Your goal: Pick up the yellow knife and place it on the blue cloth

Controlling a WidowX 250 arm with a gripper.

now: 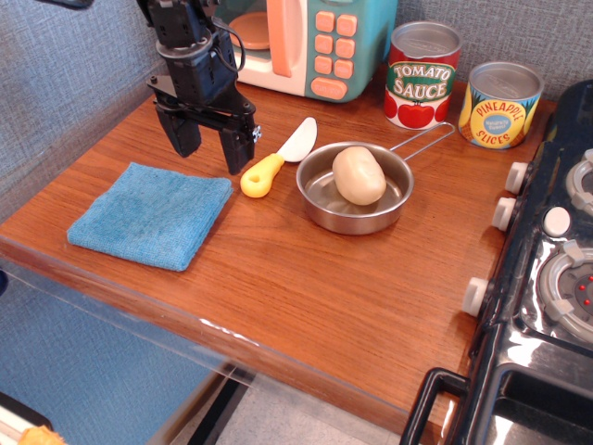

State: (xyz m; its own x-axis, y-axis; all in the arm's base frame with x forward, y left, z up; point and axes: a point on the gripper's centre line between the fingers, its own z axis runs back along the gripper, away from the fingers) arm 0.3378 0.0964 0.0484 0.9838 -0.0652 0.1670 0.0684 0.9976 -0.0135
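Observation:
The yellow knife (276, 160) lies on the wooden counter, its yellow handle toward the front left and its white blade pointing back right, just left of a metal pan. The blue cloth (150, 213) lies flat at the front left of the counter, with nothing on it. My gripper (210, 151) is open and empty, fingers pointing down, hovering between the cloth's back right corner and the knife handle. Its right finger (237, 148) stands just left of the handle, apart from it.
A metal pan (356, 190) holding a potato (359, 174) sits right of the knife. A toy microwave (296, 42) stands behind the gripper. A tomato sauce can (422, 74) and a pineapple can (500, 104) stand at the back right. A toy stove (547, 269) is at the right edge.

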